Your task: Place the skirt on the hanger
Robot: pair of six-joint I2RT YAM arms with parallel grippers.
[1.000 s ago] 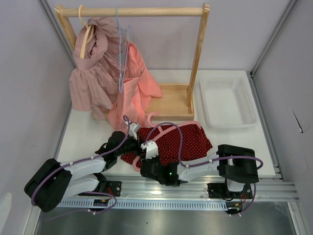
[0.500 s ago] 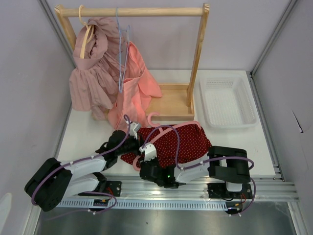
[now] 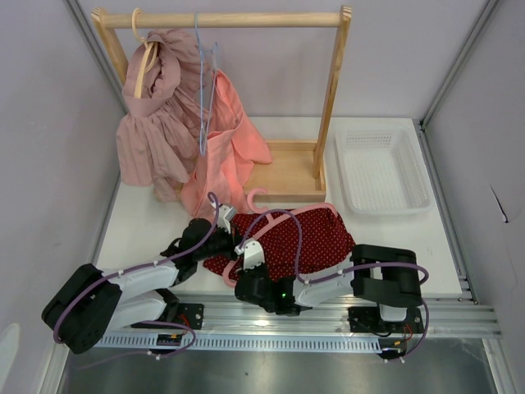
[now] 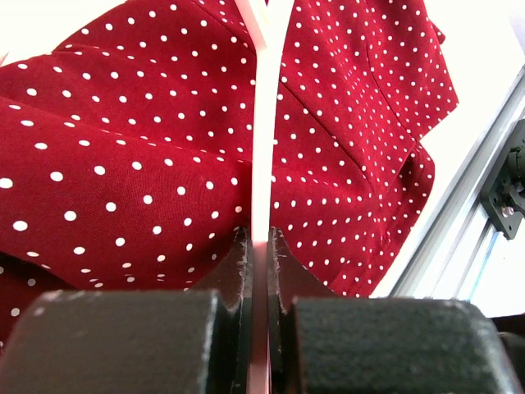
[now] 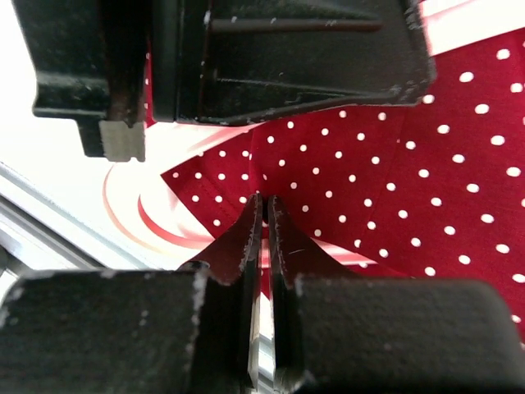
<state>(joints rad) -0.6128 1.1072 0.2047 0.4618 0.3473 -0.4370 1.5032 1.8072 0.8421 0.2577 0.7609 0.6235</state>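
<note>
STEP: fit skirt (image 3: 316, 238) onto hanger (image 4: 261, 148) | left pincer (image 4: 258, 238): clamped on hanger bar | right pincer (image 5: 264, 205): closed at skirt edge, fabric hold unconfirmed | skirt: flat on tabletop (image 3: 394, 238), beneath hanger | METHOD: confirm pinch, steady hanger, draw fabric over bar.

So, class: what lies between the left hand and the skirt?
The pink hanger: its thin bar is pinched in the left hand and crosses over the skirt, seen in the left wrist view.

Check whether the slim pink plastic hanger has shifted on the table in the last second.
No. The slim pink plastic hanger lies where it did, its hook just as close to the wooden rack base in the top view.
</note>
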